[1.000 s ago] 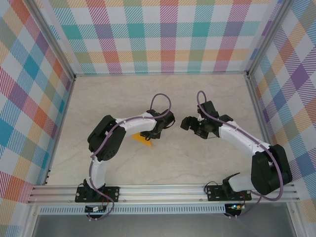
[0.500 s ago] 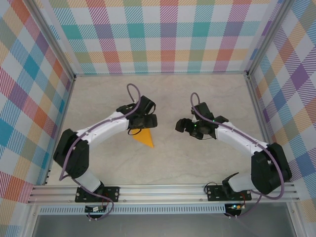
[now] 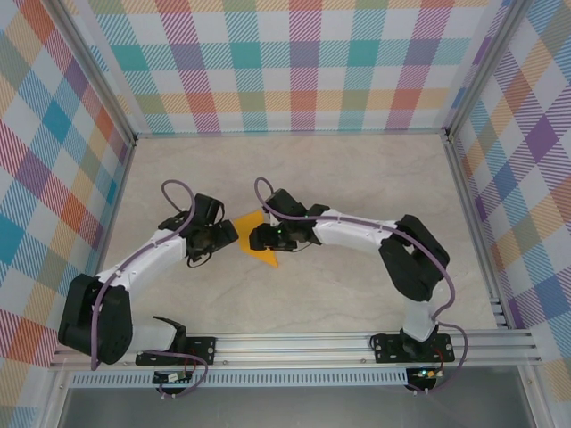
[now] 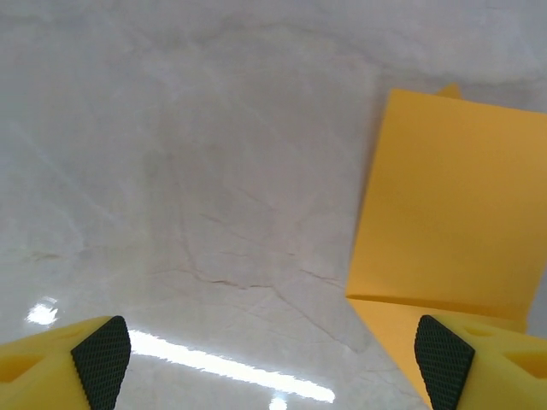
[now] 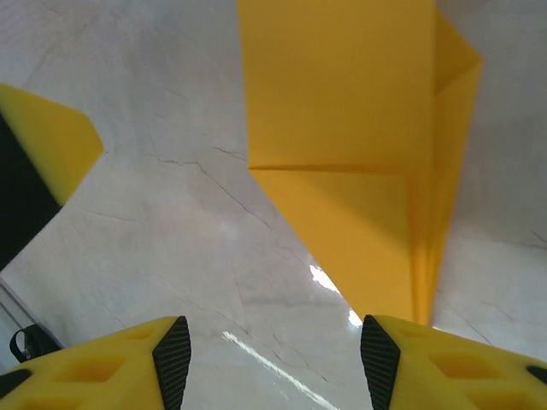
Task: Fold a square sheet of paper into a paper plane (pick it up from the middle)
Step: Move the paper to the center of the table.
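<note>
Right wrist view: right gripper (image 5: 273, 354) spread, orange paper (image 5: 342, 111) flat just ahead, its tip beneath one finger.
Closing lower down may crumple the loose folds; left gripper (image 4: 272, 363), also spread, pins nothing.

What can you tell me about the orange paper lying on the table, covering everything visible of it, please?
The orange paper is thin, matte and unmarked, folded into a wedge: a broad squarish end, overlapping creased flaps, tapering to a point toward the near edge. It lies on the pale marbled table. The right gripper hangs over its middle, jaws apart; it is not touching.
</note>
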Available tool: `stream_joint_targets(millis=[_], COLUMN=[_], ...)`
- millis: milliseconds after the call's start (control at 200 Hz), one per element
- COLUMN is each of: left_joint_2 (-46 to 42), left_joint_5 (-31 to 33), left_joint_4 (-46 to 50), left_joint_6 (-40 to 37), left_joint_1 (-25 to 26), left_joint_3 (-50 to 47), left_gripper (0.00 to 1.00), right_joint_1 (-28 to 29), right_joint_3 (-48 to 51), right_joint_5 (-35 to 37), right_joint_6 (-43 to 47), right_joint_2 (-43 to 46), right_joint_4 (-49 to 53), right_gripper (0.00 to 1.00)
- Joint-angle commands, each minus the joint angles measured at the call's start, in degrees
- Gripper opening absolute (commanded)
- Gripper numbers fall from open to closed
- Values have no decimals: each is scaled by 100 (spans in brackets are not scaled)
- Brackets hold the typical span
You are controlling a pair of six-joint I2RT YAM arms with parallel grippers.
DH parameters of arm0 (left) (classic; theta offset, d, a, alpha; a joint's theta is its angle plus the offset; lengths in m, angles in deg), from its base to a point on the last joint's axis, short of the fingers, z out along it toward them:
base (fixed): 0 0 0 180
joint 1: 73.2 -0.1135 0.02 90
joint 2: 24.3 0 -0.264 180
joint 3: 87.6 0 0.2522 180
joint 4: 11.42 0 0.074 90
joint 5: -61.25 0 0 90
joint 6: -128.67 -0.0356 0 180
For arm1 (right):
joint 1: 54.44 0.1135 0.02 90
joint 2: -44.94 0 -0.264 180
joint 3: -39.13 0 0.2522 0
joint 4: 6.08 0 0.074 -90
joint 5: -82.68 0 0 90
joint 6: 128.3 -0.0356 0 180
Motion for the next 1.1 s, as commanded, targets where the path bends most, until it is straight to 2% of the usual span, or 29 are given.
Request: stream_joint_targets(millis=[0,235,435,575,710,830,955,1095], left_joint_2=[-307,-473,-458,-390,-396,-414,-362,-398], left_joint_5=[-248,-317,-661,-934,-1179,-1387,-1487,-1592], left_joint_4=[-181,-177,-382,-460,-547,-764,-935,-1241], left_joint_6=[134,135,8,-149,-203,-169,-21,317], left_joint_1=[-182,-277,-277,-277,-268,-221,-108,45], left_joint_3=[-213,-362,-441,-457,-484,-581,-631,-776], left_gripper=[90,90,91,91,91,91,91,91], right_joint_1=[-40,-39,-75,-183,-327,-411,-426,-479], right_joint_3=[-363,-764,-503,316,1226,1621,1620,1829], right_joint_5=[-153,-102,19,-163,-323,-307,-292,-269], right_joint_6=[-3,-12,238,678,1366,1704,1396,554], right_joint_2=[-417,-1102,-1127,-718,12,658,1045,1311], right_joint_4=[-115,88,464,445,425,408,240,-264], right_gripper=[56,54,53,52,52,52,54,53])
